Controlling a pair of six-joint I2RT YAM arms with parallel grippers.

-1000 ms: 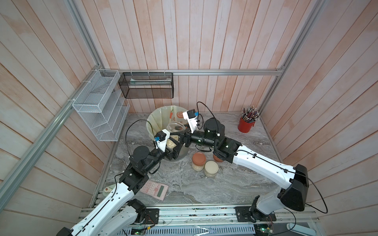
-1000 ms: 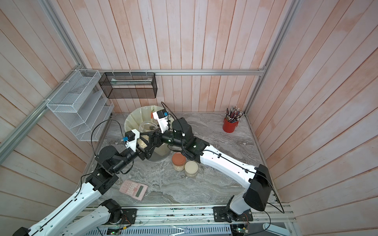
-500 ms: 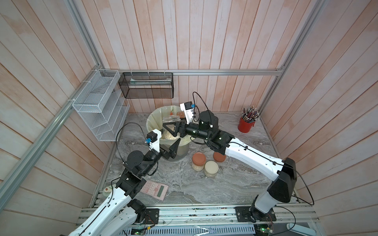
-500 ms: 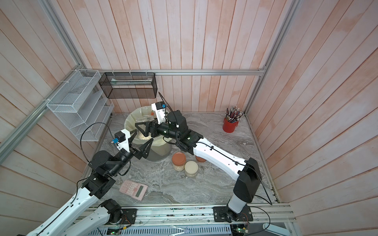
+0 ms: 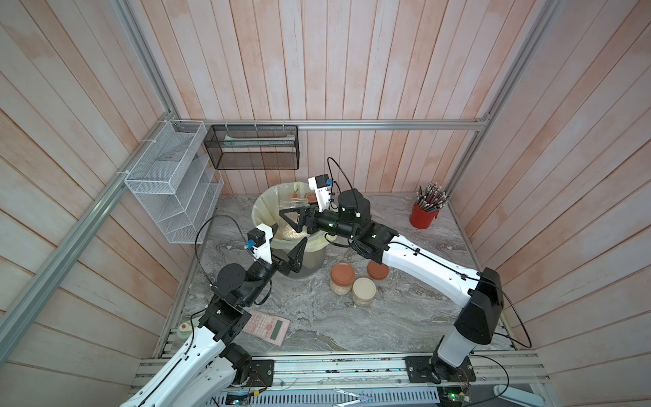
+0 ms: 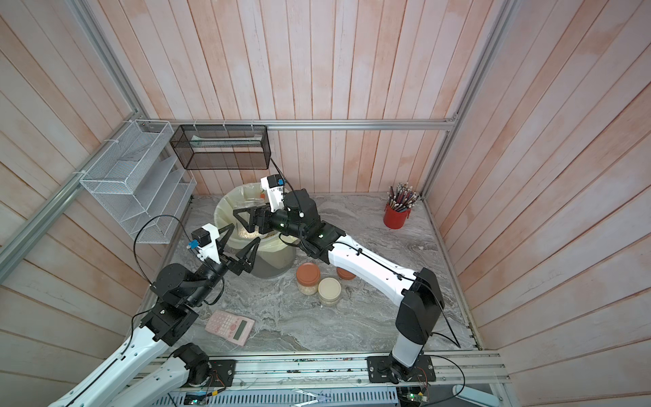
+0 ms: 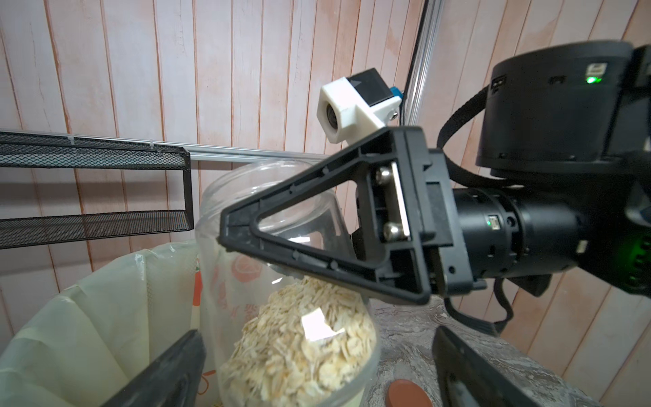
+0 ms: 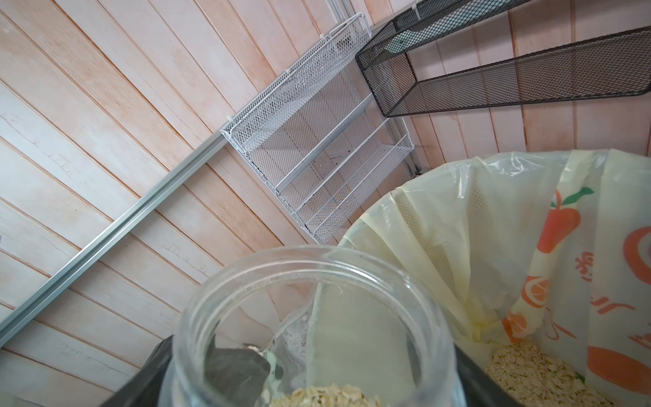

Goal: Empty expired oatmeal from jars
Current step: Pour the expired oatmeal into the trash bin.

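Right now the right gripper (image 5: 289, 215) is clamped on the open jar (image 5: 293, 203), a finger on either side of its wall, holding it above the bin (image 5: 311, 264) at the far left of the table (image 5: 352, 334). Jar is mouth-up, roughly upright with a slight lean; oatmeal (image 7: 299, 345) fills its lower part. Right wrist view shows an oat pile (image 8: 535, 373) lying down inside the bin on the cream orange-print liner (image 8: 458, 229)

Left gripper (image 6: 245, 234) has its jaws spread wide, holding nothing. It sits at the near-left rim of the bin, lower than the jar and clear of it

On the table near-right of the bin: orange-lidded jar (image 5: 342, 278) and cream-lidded jar (image 5: 364, 290), right beside each other, both closed, pale contents visible through the walls. A loose orange lid (image 5: 378, 270) lies flat just right of them, partly hidden by the right arm

Rest: pink calculator (image 5: 269, 326) near left by the left arm, red pencil cup (image 5: 422, 219) in the far right corner, white wire rack (image 5: 169, 197) on the left wall, black mesh basket (image 5: 252, 151) on the far wall
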